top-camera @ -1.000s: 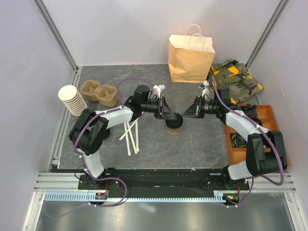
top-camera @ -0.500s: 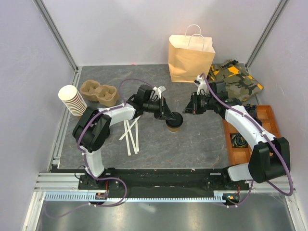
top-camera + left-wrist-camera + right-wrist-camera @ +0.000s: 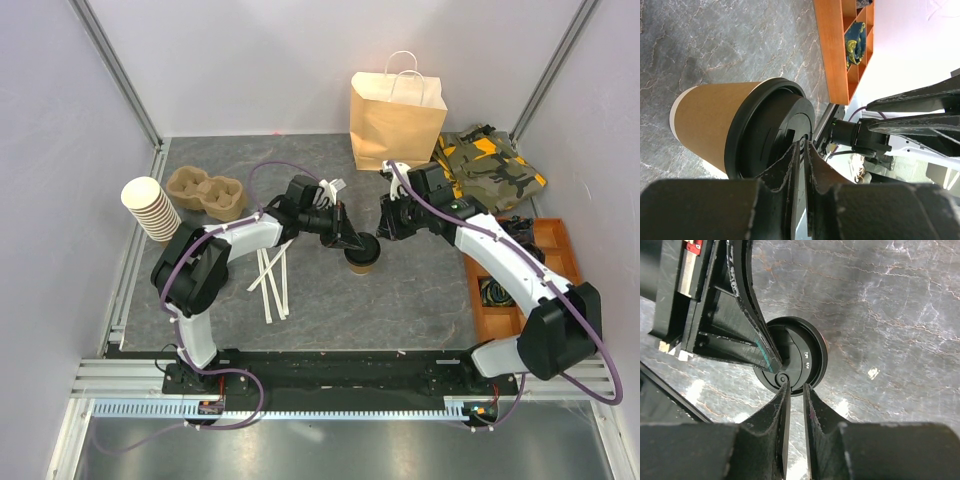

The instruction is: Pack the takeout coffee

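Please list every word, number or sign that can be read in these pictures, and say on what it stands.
None can be read.
Two small white marks on the black lid of the takeout coffee: too small to read.
Paper bag: no print visible.

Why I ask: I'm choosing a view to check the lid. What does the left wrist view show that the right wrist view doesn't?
Only the left wrist view shows the brown side wall and pale base of the takeout coffee, plus the orange tray beyond. Only the right wrist view shows the top face of the lid from straight above, with the tip of the left gripper over it. Both show the black lid and the grey table.
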`<state>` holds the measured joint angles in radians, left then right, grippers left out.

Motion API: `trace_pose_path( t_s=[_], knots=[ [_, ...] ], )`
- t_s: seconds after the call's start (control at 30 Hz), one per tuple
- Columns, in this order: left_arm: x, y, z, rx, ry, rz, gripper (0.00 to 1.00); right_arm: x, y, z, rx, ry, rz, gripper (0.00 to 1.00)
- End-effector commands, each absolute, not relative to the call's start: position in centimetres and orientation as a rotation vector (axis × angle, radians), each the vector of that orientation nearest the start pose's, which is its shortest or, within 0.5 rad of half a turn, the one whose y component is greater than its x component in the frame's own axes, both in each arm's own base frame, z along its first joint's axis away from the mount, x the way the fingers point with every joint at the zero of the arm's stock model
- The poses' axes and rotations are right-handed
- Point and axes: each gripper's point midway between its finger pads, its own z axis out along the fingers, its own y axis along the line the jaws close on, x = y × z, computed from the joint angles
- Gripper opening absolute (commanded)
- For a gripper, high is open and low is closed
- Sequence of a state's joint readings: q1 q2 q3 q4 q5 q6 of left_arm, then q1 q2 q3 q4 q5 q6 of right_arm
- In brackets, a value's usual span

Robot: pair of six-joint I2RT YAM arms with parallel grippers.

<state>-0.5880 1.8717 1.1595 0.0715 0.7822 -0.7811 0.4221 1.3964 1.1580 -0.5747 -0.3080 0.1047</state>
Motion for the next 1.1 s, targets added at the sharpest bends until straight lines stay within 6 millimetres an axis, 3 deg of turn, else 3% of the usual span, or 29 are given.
trace_pose_path(
  t_s=[0.0, 0.13, 0.33, 0.47, 0.63, 0.8, 0.97, 1.07],
  knots=[
    [29.7, -36.5, 9.4, 0.275, 2.529, -1.415, 0.15, 31.7, 20.0, 18.0, -0.553, 2.355, 0.537, 0.24],
    [29.6, -36.3, 9.1, 0.281, 2.543, -1.392, 0.15, 32.3, 20.6, 18.8, -0.563, 2.346, 0.545, 0.23],
    [29.5, -36.3, 8.9, 0.284, 2.550, -1.379, 0.14, 32.3, 21.0, 17.8, -0.586, 2.386, 0.524, 0.22],
    [29.5, -36.1, 8.6, 0.286, 2.561, -1.368, 0.14, 31.5, 21.7, 15.2, -0.615, 2.440, 0.543, 0.20],
    [29.5, -35.8, 7.7, 0.280, 2.584, -1.327, 0.11, 30.5, 21.1, 10.3, -0.635, 2.551, 0.506, 0.14],
    [29.3, -35.3, 6.4, 0.255, 2.639, -1.290, 0.09, 29.2, 20.5, 7.6, -0.642, 2.633, 0.501, 0.09],
    [29.4, -35.2, 6.0, 0.253, 2.646, -1.281, 0.08, 29.8, 21.5, 11.1, -0.649, 2.548, 0.553, 0.09],
    [29.4, -35.2, 6.2, 0.260, 2.640, -1.284, 0.07, 30.5, 22.6, 14.7, -0.652, 2.460, 0.620, 0.11]
  ],
)
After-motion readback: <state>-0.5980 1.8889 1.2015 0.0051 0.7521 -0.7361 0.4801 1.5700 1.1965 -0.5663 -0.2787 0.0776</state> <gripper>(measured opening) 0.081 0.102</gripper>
